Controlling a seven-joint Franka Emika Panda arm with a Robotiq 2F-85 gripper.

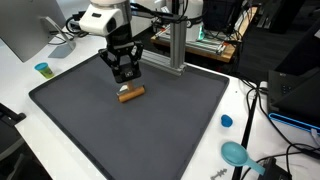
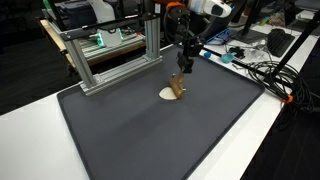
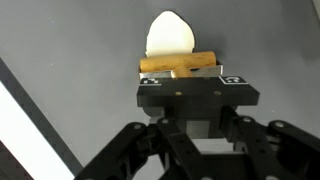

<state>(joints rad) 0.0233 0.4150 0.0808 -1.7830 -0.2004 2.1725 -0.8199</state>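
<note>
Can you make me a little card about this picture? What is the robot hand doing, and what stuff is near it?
gripper: shut on the wooden roller's handle
wooden roller: brown, lying crosswise below the fingertips
white oval piece: flat on the mat, just past the roller
mat: dark grey, under everything
blue cap: off the mat, on the white table

A white tabletop (image 1: 14, 88) carries a dark grey mat (image 1: 150, 135) that fills most of the frame. Near the mat's upper middle a white oval disc (image 2: 167, 95) lies flat, and a short wooden roller (image 1: 131, 94) crosses its edge. On the bare tabletop, a cup (image 1: 42, 69) stands at upper left, with a blue cap (image 1: 226, 121), a teal scoop (image 1: 236, 153) and cables (image 1: 268, 163) at lower right.
</note>
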